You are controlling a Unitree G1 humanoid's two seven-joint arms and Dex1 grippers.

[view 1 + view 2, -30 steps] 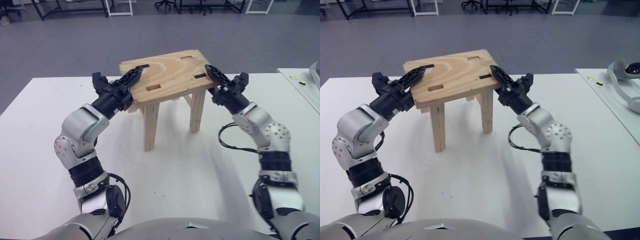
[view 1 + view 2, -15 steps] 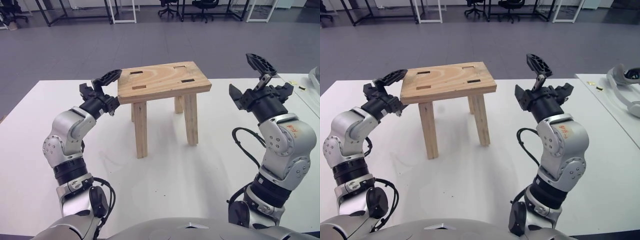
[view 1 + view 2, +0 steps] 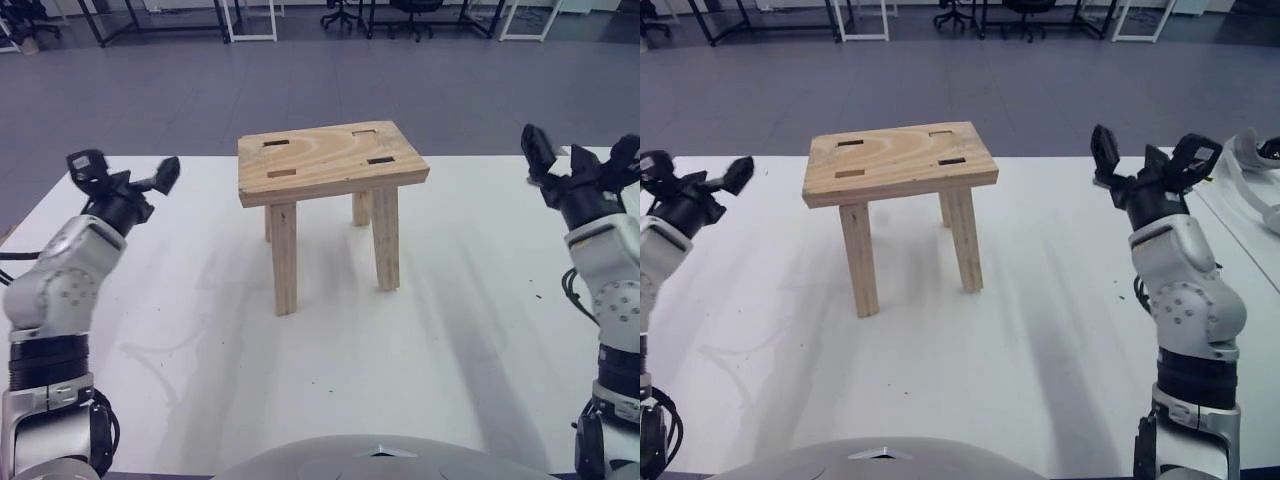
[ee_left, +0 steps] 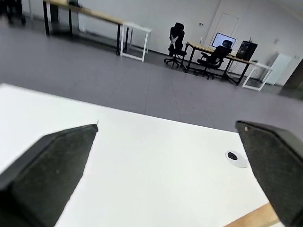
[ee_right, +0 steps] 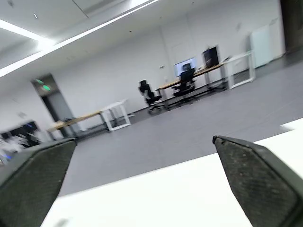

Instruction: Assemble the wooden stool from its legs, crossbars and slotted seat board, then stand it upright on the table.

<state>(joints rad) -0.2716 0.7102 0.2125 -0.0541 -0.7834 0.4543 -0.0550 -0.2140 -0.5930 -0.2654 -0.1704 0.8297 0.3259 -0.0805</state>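
Stool (image 3: 330, 165): stood upright near the middle of the white table (image 3: 330, 400), resting on its four legs (image 3: 284, 258), seat board (image 3: 898, 160) on top, touched by neither gripper. Looked fully put together, judging by the level seat and the planted legs. Could not make out the crossbars under the seat. Showed four slots (image 3: 282, 173) in the top face, one near each corner.

Seat board: ran with its long axis left to right, turned slightly so that the right end sat a little farther than the left. Presented one short end toward each arm and one long edge toward the near side. Pointed its legs straight down at the table.

Left gripper (image 3: 125, 168): hung to the left of the stool, well apart from it, over the far left part of the table at about seat height. Had its fingers (image 4: 52, 161) spread wide, with nothing between them but bare table.

Right gripper (image 3: 580, 155): hung to the right of the stool, likewise well apart and at about seat height. Had its fingers (image 5: 255, 175) spread wide and gripped nothing.

Could not call either arm the nearer. Left little to do, by this reading, beyond leaving the stool where it stood. Would call for a straight inward reach at a short end if any further nudge were wanted.

Farther right: second table with a white thing (image 3: 1260, 170) lying on it.
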